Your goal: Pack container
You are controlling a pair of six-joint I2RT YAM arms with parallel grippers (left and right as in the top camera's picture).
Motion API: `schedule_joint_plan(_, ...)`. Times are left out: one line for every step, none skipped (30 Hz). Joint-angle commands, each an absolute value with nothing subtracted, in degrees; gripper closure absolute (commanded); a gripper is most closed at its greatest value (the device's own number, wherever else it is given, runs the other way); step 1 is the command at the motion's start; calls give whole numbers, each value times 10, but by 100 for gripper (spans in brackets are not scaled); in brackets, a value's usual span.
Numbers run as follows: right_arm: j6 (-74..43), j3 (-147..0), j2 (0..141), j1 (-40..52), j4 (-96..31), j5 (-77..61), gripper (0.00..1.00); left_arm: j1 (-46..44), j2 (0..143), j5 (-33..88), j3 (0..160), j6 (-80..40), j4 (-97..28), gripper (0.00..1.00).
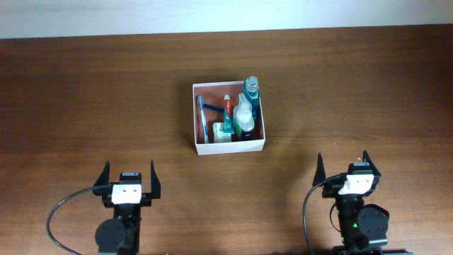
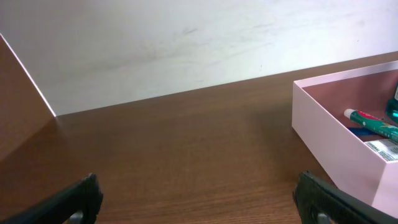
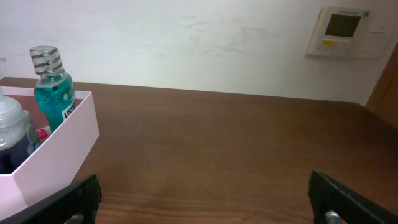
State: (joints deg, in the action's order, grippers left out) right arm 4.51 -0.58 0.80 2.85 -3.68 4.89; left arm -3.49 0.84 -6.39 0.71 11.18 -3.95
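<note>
Container: you have the container (image 1: 230,148) standing open-topped at the middle of the table (image 1: 85,92), far of both arms and about midway between them; its outer walls are pale pink and its inside is reddish-brown.
Contents: a teal mouthwash bottle (image 1: 251,91) stands in the far right corner. A clear bottle (image 1: 245,117) sits just near of it along the right wall. A toothpaste tube (image 1: 228,108) lies in the centre, running near to far. A blue toothbrush (image 1: 202,117) lies along the left wall. A small green-and-white pack (image 1: 223,133) rests against the near wall.
Left gripper: your left gripper (image 1: 129,170) sits near and to the left of the container, well apart from it. Its fingers (image 2: 68,202) are spread wide with nothing between them, and the box wall shows at the right of its wrist view.
Right gripper: your right gripper (image 1: 343,164) sits near and to the right, also well apart. Its fingers (image 3: 351,199) are spread wide and hold nothing, with the box at the left of its wrist view.
Background: a wall panel (image 3: 346,32) hangs on the white wall far right.
</note>
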Motion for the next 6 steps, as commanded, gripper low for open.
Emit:
schedule_joint_plan(45, -3, 2, 25, -42, 50, 1, -37, 3, -58, 5, 121, -41, 1)
schedule_joint_plan(44, -3, 2, 25, -42, 50, 1, -37, 3, -58, 5, 121, -41, 1)
schedule_joint_plan(44, -3, 2, 25, -42, 50, 1, -37, 3, -58, 5, 121, -41, 1)
schedule_joint_plan(44, -3, 2, 25, -42, 50, 1, -37, 3, -58, 5, 121, -41, 1)
schedule_joint_plan(44, -3, 2, 25, -42, 50, 2, -37, 3, -58, 5, 121, -41, 1)
schedule_joint_plan(44, -3, 2, 25, -42, 50, 1, -37, 3, -58, 5, 121, -41, 1)
